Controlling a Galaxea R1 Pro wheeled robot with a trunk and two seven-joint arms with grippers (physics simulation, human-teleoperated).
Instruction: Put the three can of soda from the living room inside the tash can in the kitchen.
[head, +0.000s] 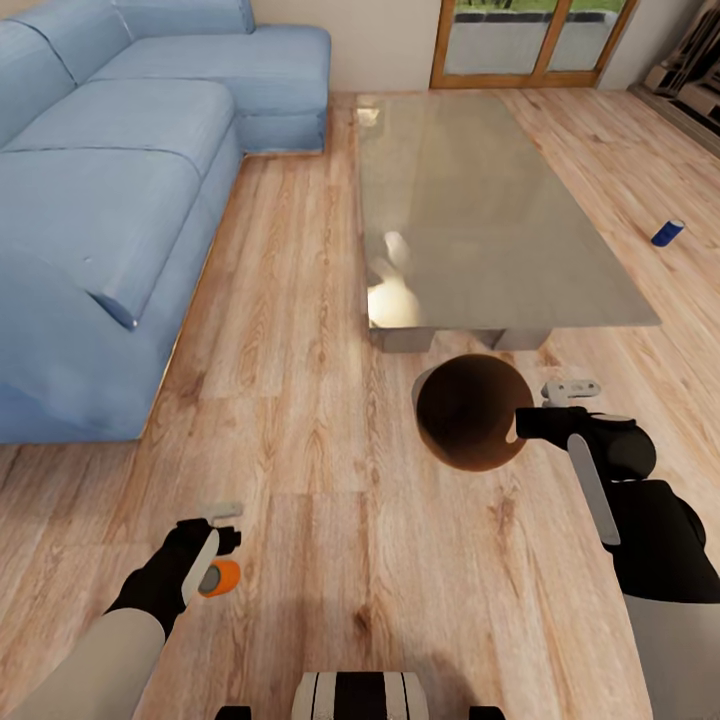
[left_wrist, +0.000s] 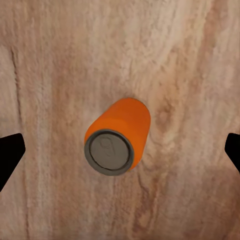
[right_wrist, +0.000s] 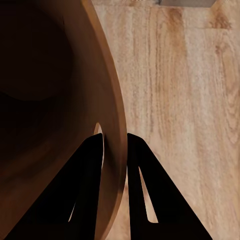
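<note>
Your left gripper (head: 215, 545) hangs with its fingers spread wide over the orange soda can (head: 219, 578), which stands on the wood floor (head: 330, 480) centred between them, not yet grasped. To its right, your right gripper (head: 520, 425) pinches the rim of the trash can (head: 470, 412), one finger inside and one outside the wall by the handle hole. The bin looks empty, so no can is binned yet; the blue soda can (head: 667, 232) lies on the floor well beyond that gripper, to the right of the glass-topped table (head: 480, 210).

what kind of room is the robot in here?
Most likely a living room: a blue sofa along one side, a glass-topped low table in the middle, light wood plank floor, and a glazed wood-framed door at the far wall.
</note>
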